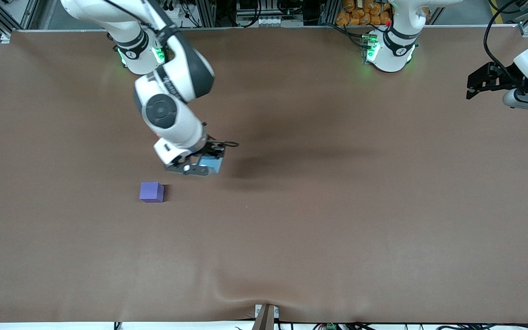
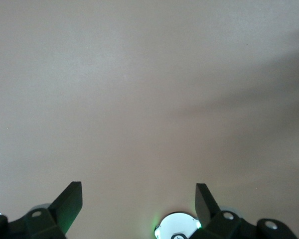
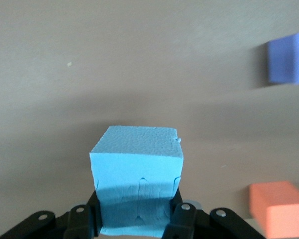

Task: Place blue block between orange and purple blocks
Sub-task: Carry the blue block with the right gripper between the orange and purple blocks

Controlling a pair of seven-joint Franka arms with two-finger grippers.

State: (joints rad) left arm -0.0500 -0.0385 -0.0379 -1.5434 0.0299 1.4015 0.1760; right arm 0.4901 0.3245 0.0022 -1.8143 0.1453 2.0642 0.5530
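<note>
sky-blue foam, one cube: the blue block (image 3: 136, 179) sits clamped between the fingers (image 3: 182, 219) of the right gripper (image 1: 204, 166), over bare worktop (image 1: 319, 220). we judge it light, slightly soft, its pitted faces grippy; flat opposite sides are the hold. purple block (image 3: 289, 59) and orange block (image 3: 278, 208) lie apart, off to one side of the fingers. left gripper (image 2: 138, 201) waits, fingers spread, empty.

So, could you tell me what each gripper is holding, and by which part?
The right gripper grips the blue block by two opposite side faces, low down. The left gripper holds nothing.
</note>
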